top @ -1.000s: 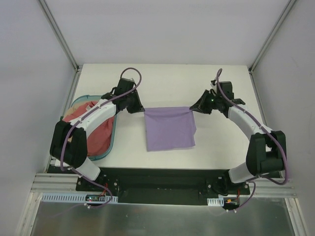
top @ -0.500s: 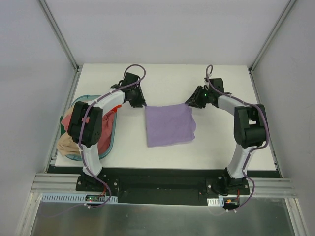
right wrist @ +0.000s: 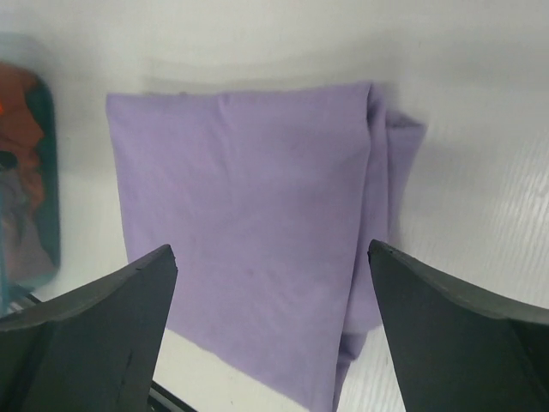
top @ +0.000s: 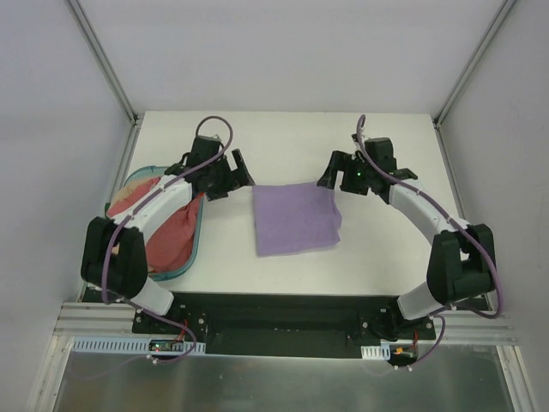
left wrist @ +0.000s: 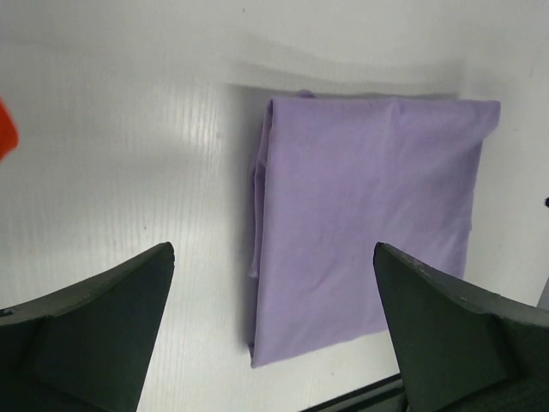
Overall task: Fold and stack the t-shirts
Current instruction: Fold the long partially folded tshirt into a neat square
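Filling teal basket (top: 197, 246), pink-red t-shirt (top: 171, 238)

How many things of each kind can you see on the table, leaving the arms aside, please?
Folded lavender-purple cloth t-shirt: 1
Teal oval plastic basket: 1
Dusty pink-red cloth t-shirt, crumpled inside it: 1
Beige cloth, also in the basket: 1
Total: at least 4 (part of the basket's inside is hidden)

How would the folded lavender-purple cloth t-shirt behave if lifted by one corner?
Probably floppy: the folded lavender-purple cloth t-shirt lies flat and limp on the white table, so it would likely droop. Loose stacked layers along its side edge suggest the fold may fall open. It looks thin and light; pushed, it would likely bunch rather than slide whole.
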You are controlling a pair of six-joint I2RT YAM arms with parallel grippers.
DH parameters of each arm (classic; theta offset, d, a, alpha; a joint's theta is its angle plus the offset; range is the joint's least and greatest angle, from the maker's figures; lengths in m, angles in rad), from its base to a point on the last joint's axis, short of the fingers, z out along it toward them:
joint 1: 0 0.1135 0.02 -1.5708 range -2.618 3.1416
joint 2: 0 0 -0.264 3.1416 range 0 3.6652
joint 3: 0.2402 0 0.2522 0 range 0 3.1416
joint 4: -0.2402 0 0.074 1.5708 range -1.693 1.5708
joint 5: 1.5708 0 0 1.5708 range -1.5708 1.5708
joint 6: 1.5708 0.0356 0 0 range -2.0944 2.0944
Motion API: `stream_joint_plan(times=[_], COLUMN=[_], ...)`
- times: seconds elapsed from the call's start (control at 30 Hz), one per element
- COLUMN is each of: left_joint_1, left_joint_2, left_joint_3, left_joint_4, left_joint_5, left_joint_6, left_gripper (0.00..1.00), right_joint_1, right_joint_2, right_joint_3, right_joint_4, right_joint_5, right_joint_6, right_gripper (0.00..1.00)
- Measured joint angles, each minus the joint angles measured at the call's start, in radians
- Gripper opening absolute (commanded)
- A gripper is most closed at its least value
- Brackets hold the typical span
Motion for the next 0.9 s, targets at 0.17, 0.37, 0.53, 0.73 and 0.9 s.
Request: stream_joint_plan(times=[0.17,0.37,0.53,0.73,0.9], left_joint_1=[-0.003,-0.004,-0.004,-0.004,-0.004], left_joint_2=[-0.258,-0.452,-0.533,-0.581,-0.602], left_joint_3=[-0.199,-0.394,-0.459,-0.486,-0.512], left_joint_4=[0.010,0.008,-0.002,0.000,-0.002], left_joint_5=[0.002,-0.002,-0.005,-0.004,-0.004], left_joint_6=[-0.024,-0.056,-0.068,-0.069,-0.069], left_gripper=[0.99,0.99,0.99,0.99,0.99], right_joint_1=[0.101,0.116,0.128,0.177,0.219], right_joint_2=[-0.075,0.014,0.111,0.163,0.182], right_joint_3=[-0.072,-0.087,-0.085,-0.070,-0.064], right_joint_4=[-0.089,-0.147,-0.142,-0.108,-0.088], right_joint_5=[0.120,0.192,0.199,0.205,0.219], right_joint_6=[-0.034,-0.019,0.032,0.098,0.162], right_gripper=[0.98,0.91,0.87,0.68,0.41])
